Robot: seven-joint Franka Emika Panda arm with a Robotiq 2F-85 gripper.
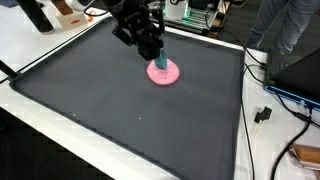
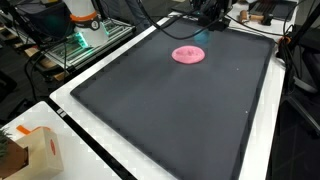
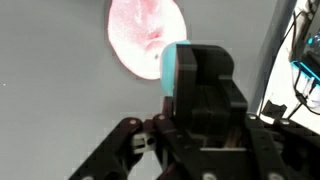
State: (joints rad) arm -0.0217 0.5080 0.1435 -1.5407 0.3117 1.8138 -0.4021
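While hanging low over pink disc [image 1: 163,72], holds teal cylinder [image 1: 160,61] in gripper [image 1: 157,52], jaws clamped on it (tip at disc, contact unclear); dark mat [image 1: 120,110] beneath.

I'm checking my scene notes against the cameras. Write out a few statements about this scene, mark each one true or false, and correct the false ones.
1. The pink disc lies on the dark mat. True.
2. The mat is bright white. False: the mat is dark. It is the table under it that is white.
3. A teal object sits at the jaws, close to the pink disc. True.
4. The pink disc lies right beside the cardboard box. False: in an exterior view the box stands off the mat at the near corner. The disc lies far across the mat, near the arm.
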